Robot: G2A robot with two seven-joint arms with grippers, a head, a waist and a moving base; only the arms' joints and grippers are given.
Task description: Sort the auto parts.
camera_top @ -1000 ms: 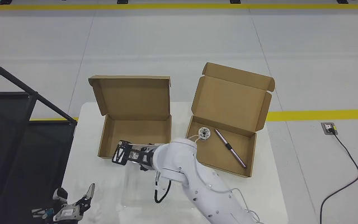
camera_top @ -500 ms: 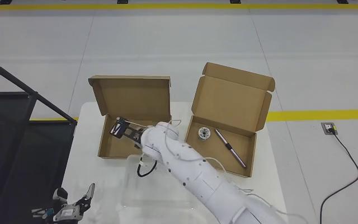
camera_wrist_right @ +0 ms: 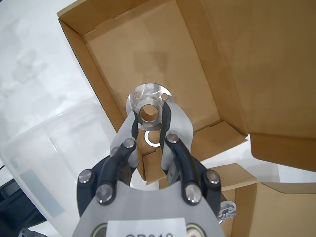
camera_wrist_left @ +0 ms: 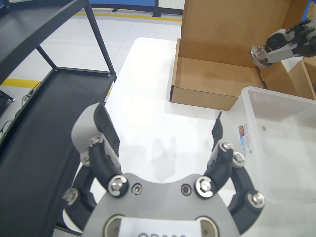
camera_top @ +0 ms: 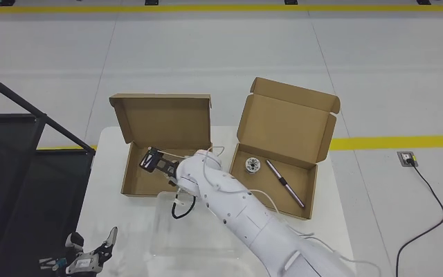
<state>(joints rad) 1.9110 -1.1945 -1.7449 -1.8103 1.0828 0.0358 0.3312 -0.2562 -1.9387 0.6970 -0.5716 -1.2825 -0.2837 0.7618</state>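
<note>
flanged bushing [camera_wrist_right: 148, 92]: silver, round flange with bolt holes, hollow hub. right gripper [camera_wrist_right: 150, 117] jaws clamped on hub, over cardboard box [camera_wrist_right: 138, 38] floor. box lid upright. clear bin [camera_wrist_left: 271, 94] just beside box. left gripper [camera_wrist_left: 158, 113] jaws wide, holding nothing, well apart from box.

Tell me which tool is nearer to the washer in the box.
Right. The right tool hangs above the washer, gripping a flanged fitting; the left tool is well outside the box.

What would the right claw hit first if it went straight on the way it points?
Probably the floor of the box: the right claw, shut on a flange, points down into it, though depth is hard to judge.
</note>
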